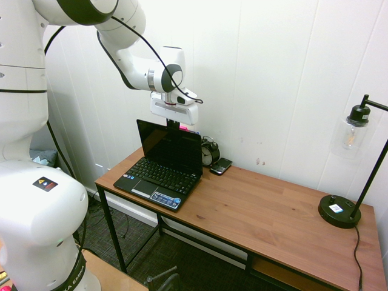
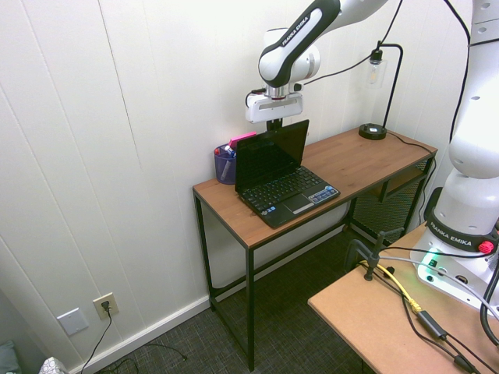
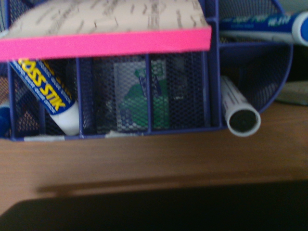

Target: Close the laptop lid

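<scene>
A small black laptop (image 1: 159, 176) stands open at the left end of the wooden desk (image 1: 267, 212). Its lid (image 1: 170, 148) is upright and leans slightly back, with the dark screen facing the desk's front. My gripper (image 1: 173, 123) hangs right at the lid's top edge, near the middle, with the fingers shut and nothing between them. From the other side, the gripper's fingers reach down behind the lid (image 2: 271, 153). In the wrist view, the lid's top edge (image 3: 159, 207) shows as a dark band.
A blue mesh organizer (image 3: 144, 115) with a pink-edged notepad (image 3: 106, 43), a glue stick (image 3: 48, 96) and markers stands behind the lid by the wall. A black alarm clock (image 1: 210, 151) and a phone (image 1: 221, 165) lie right of the laptop. A lamp (image 1: 339, 211) stands at the far end.
</scene>
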Controlling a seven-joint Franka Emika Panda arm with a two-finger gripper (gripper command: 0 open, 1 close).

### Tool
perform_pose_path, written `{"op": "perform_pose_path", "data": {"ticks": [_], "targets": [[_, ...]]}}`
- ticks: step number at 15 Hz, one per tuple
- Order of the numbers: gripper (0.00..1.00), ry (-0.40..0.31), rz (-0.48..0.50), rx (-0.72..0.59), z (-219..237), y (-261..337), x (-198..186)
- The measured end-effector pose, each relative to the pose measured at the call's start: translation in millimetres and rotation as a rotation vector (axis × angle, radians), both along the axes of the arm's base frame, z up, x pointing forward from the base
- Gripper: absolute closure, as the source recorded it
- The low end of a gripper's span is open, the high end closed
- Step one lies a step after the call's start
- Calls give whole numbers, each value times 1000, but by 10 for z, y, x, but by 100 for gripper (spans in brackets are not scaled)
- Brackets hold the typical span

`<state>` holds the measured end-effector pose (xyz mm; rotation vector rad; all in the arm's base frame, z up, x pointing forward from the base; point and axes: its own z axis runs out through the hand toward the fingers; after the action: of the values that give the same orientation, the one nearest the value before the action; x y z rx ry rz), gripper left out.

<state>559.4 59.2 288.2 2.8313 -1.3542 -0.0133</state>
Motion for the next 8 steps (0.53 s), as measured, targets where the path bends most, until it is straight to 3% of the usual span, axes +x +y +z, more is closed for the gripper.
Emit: {"op": "perform_pose_path", "data": {"ticks": [8], "targets": [[100,136,-4,-31,-628,-187,-656]]}}
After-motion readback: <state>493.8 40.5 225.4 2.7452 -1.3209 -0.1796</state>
